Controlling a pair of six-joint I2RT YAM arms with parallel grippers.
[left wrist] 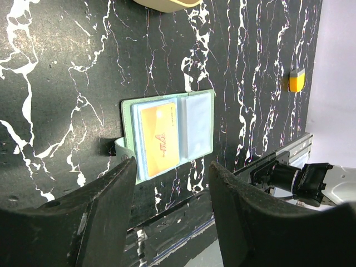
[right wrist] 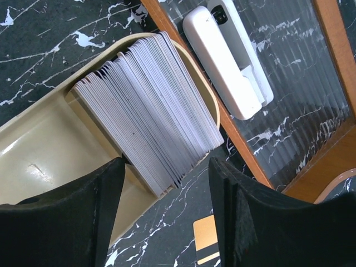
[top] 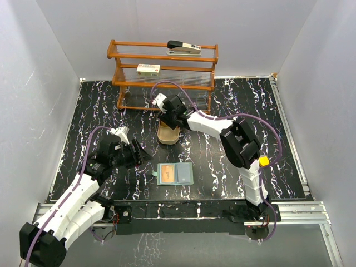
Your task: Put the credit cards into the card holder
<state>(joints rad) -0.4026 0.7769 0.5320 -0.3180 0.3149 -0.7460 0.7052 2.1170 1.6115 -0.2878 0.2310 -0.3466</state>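
The sage-green card holder (top: 174, 173) lies open on the black marbled table, with an orange credit card (left wrist: 158, 136) in its left clear pocket; the right pocket (left wrist: 196, 119) looks empty. A dense stack of whitish-grey credit cards (right wrist: 150, 105) stands on edge in a tan oval tray (top: 168, 136). A gold card (right wrist: 204, 239) lies flat on the table beside the tray. My right gripper (right wrist: 167, 164) hangs open just above the stack's near end, holding nothing. To the left of the holder, my left gripper (left wrist: 172, 164) is open and empty, apart from it.
A wooden rack (top: 164, 69) stands right behind the tray, with a stapler (top: 183, 47) on top and a white box (top: 148, 69) on a shelf. A white stapler-like object (right wrist: 225, 55) lies on the rack. White walls enclose the table.
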